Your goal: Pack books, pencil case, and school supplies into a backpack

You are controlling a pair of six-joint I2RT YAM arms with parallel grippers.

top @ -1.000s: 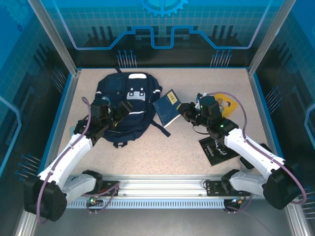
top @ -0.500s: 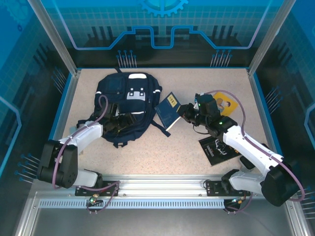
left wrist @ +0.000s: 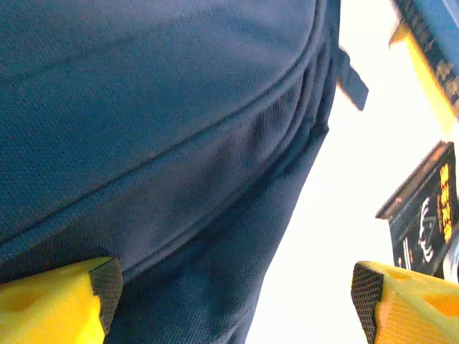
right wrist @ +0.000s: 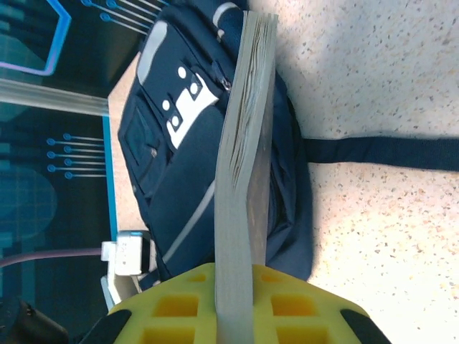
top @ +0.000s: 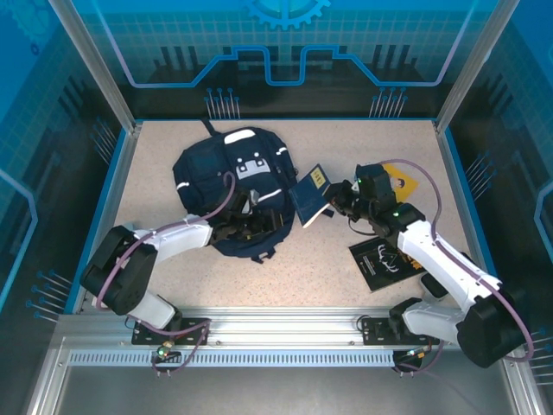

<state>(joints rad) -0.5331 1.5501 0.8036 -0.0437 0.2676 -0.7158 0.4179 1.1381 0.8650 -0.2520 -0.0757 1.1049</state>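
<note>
At lower centre of the top view the left gripper (top: 257,226) sits spread wide over the near edge of the navy backpack (top: 226,169), clamping nothing. The mouth may therefore stay shut, and the dark blue book (top: 311,195), pinched edge-on by the right gripper (top: 340,201) just right of the backpack, could jam against cloth or twist loose. Against a second ago, the black book (top: 380,259) at lower right lies unmoved, the left arm has folded low and swung right, the blue book has shifted slightly right, and the backpack has turned and slid rightward.
</note>
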